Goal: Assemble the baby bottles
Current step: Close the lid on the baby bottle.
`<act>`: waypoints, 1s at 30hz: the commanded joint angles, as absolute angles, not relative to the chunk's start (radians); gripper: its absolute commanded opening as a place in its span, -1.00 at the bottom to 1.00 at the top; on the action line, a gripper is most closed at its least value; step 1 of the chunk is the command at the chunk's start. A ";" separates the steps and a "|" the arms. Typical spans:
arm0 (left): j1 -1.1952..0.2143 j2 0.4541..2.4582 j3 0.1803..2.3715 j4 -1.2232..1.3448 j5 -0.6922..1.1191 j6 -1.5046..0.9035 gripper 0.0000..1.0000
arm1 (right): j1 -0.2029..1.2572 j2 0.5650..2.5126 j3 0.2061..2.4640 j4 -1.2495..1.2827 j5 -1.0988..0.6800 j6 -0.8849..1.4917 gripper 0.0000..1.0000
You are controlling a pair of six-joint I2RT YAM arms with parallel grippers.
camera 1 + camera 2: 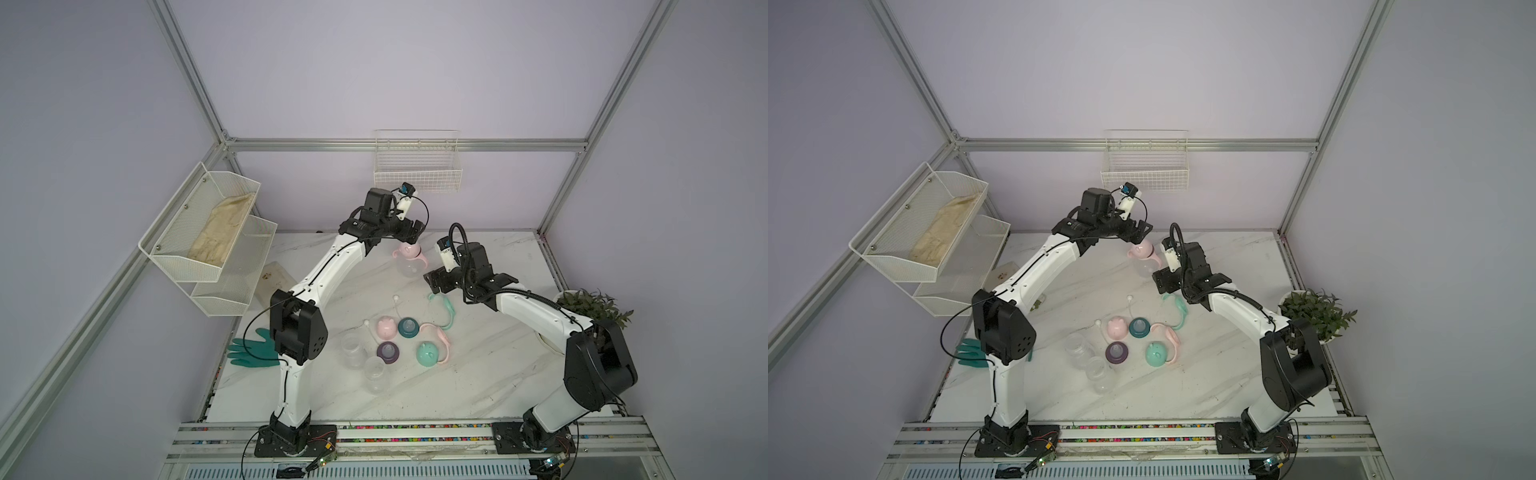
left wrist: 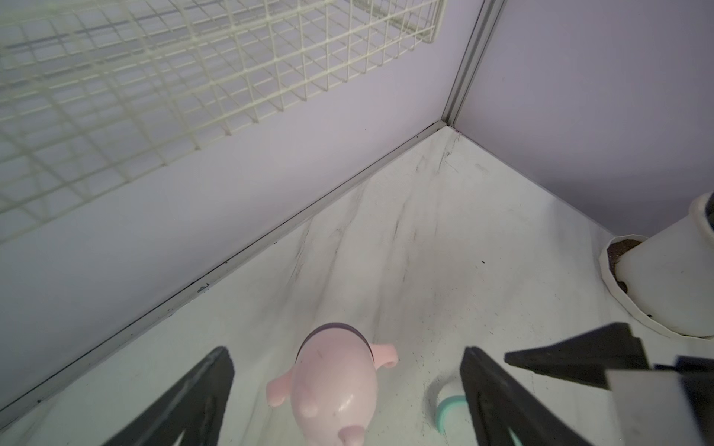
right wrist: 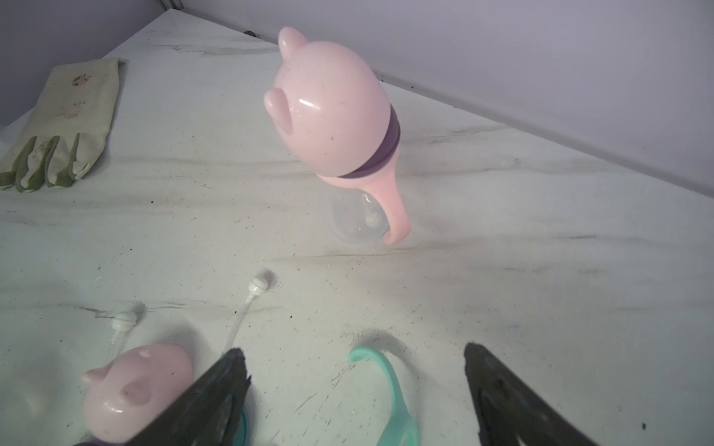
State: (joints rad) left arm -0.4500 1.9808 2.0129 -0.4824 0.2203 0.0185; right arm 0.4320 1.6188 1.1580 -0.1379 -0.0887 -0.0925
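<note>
Left claw [image 2: 345,351] spread wide over the assembled pink bottle [image 3: 336,127], apparently clear

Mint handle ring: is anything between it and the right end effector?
Nothing visible. The mint two-handled plastic ring lies uncovered on the marble table, in front of the open right end effector; the loose pink eared cap sits aside.

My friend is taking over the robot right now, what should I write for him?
Left pincer: open, just above the assembled pink bottle standing at the back.
Right pincer: open, above the mint handle ring.
Done: one bottle.
Left to do: two clear bottles, pink cap, mint cap, teal collar, purple collar, pink handle ring, two straws, all loose mid-table.
</note>
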 commanded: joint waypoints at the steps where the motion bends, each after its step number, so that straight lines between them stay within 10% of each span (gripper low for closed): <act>1: -0.406 1.800 1.855 -0.376 0.204 -0.045 0.88 | 0.428 1.659 1.210 0.001 -0.124 -0.222 0.83; 14: -0.249 1.303 1.125 -0.274 0.046 -0.124 1.00 | 0.428 1.912 1.418 0.100 -0.227 -0.364 0.90; 30: -0.225 1.245 0.884 -0.229 0.071 -0.169 0.99 | 0.481 2.060 1.567 0.110 -0.183 -0.433 0.91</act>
